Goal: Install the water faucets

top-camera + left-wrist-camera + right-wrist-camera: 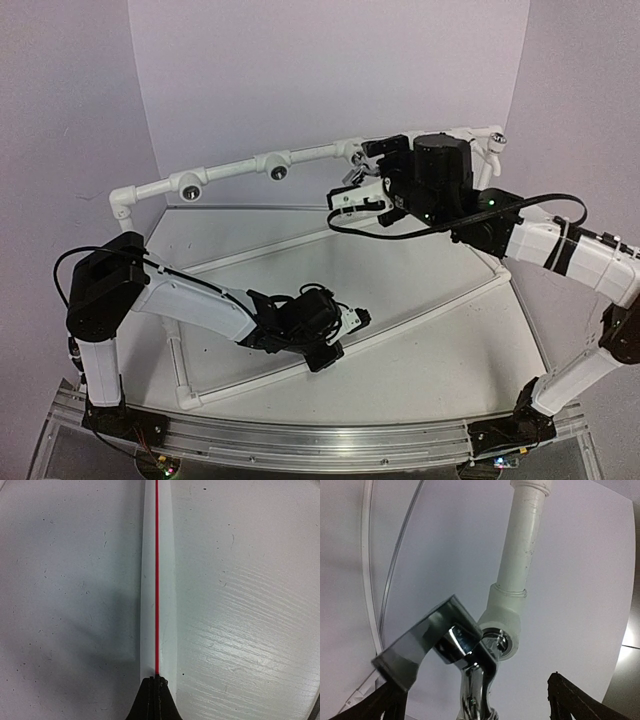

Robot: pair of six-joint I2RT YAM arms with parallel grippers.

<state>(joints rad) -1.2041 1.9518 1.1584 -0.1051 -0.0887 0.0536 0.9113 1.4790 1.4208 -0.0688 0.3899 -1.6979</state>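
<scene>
Faucet [470,680] glossy chrome metal; pipe frame [522,545] matt white plastic.

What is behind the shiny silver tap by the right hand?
A white pipe elbow with a chrome-rimmed socket sits behind the silver tap. The tap's body covers the joint, hiding whether it is screwed in.

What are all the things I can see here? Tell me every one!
silver faucet: one, shiny silver, at a white pipe fitting at the back, on the right
pipe frame: one, white, along the back
round sockets: two bare, chrome-rimmed, on the back pipe, to the left
board: one, white, flat in the middle
red-lined pipe: one, white with a red line, lying flat near the front
left gripper: one, black, shut, over the red-lined pipe
right gripper: one, black, open, a finger on either side of the silver faucet
</scene>
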